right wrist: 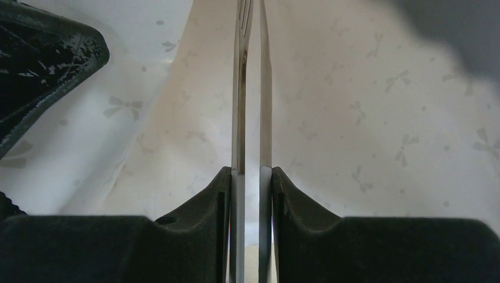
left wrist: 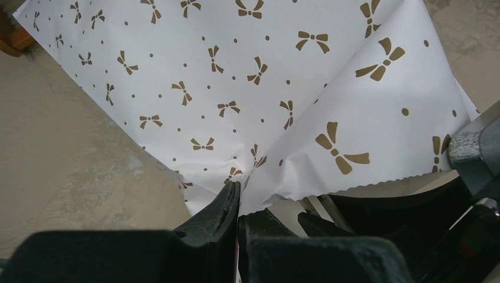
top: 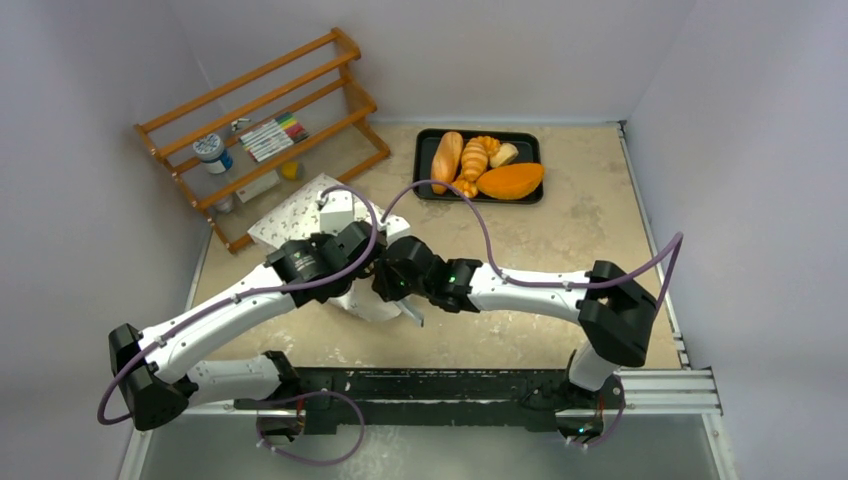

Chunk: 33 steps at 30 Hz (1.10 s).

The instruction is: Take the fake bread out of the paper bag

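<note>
The paper bag [top: 295, 212], white with small brown bow marks, is on the left half of the table, under both grippers. My left gripper [left wrist: 239, 191] is shut on the bag's [left wrist: 236, 71] serrated mouth edge, pinching the paper. My right gripper [right wrist: 250, 171] is shut on metal tongs [right wrist: 265, 88], whose two blades run close together into the bag's pale inside [right wrist: 354, 118]. No bread shows inside the bag. In the top view the right gripper [top: 398, 282] sits at the bag's near end, right next to the left gripper [top: 366, 262]. Several pieces of fake bread [top: 447, 160] lie on the black tray [top: 430, 190].
A wooden rack [top: 262, 130] with markers and a jar stands at the back left, just behind the bag. The black tray sits at the back centre. Grey walls close in the table on the left, back and right. Purple cables loop over both arms.
</note>
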Each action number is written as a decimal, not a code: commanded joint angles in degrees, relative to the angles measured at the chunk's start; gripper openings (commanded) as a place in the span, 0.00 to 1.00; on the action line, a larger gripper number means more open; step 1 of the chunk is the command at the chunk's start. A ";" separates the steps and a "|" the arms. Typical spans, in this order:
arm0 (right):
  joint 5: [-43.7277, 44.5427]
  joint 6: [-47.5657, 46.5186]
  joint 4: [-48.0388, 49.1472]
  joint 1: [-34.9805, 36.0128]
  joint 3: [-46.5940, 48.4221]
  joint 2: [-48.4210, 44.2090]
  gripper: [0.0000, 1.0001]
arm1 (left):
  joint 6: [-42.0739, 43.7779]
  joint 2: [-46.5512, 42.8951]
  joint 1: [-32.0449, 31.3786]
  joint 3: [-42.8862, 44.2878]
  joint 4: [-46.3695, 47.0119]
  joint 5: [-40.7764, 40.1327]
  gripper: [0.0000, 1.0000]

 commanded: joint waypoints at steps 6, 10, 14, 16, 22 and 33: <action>1.96 0.83 7.30 0.50 0.20 1.23 0.22 | -1.66 0.35 -0.43 3.70 2.01 -2.24 0.00; 3.20 1.26 7.03 0.54 2.87 4.43 0.22 | -2.03 -0.71 -0.50 3.77 2.04 -1.17 0.00; 5.19 0.20 6.56 0.49 6.54 8.00 0.23 | -1.71 -1.08 -0.62 4.19 1.16 -0.50 0.00; 6.22 -0.16 5.58 0.44 8.86 9.47 0.24 | -1.61 -1.04 -0.70 4.35 0.47 -0.30 0.00; 9.80 -1.09 4.78 0.50 11.87 11.96 0.27 | -0.99 -2.02 -0.79 5.20 -2.80 -0.79 0.00; 12.72 -2.85 2.93 0.36 17.68 17.84 0.34 | 0.32 -4.08 -0.79 5.40 -5.70 -0.29 0.00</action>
